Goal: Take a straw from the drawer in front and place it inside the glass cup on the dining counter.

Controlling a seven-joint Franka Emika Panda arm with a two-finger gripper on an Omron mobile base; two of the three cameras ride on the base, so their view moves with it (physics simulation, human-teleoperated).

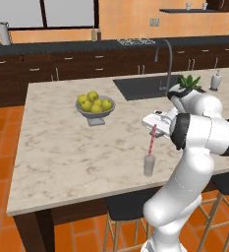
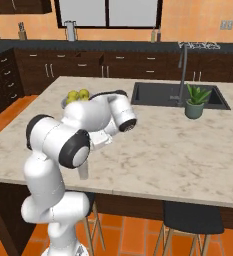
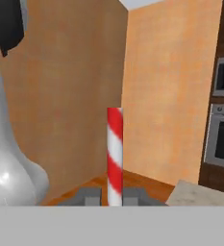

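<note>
Placement step: straw [image 1: 152, 140] over cup [image 1: 149, 165].
Hand [image 1: 155, 126] is closed on the straw's upper end (lower tip at the rim); next, lower it into the cup.

Bare stretch of the dining counter [image 1: 62, 147] lies open all around the glass cup [image 1: 149, 166] — the fruit bowl [image 1: 95, 107] stands well apart toward the far side, the sink [image 1: 140, 86], tap [image 1: 166, 61] and potted plant [image 2: 196, 101] farther off — only the striped straw [image 1: 152, 141] stands over the cup's mouth
</note>
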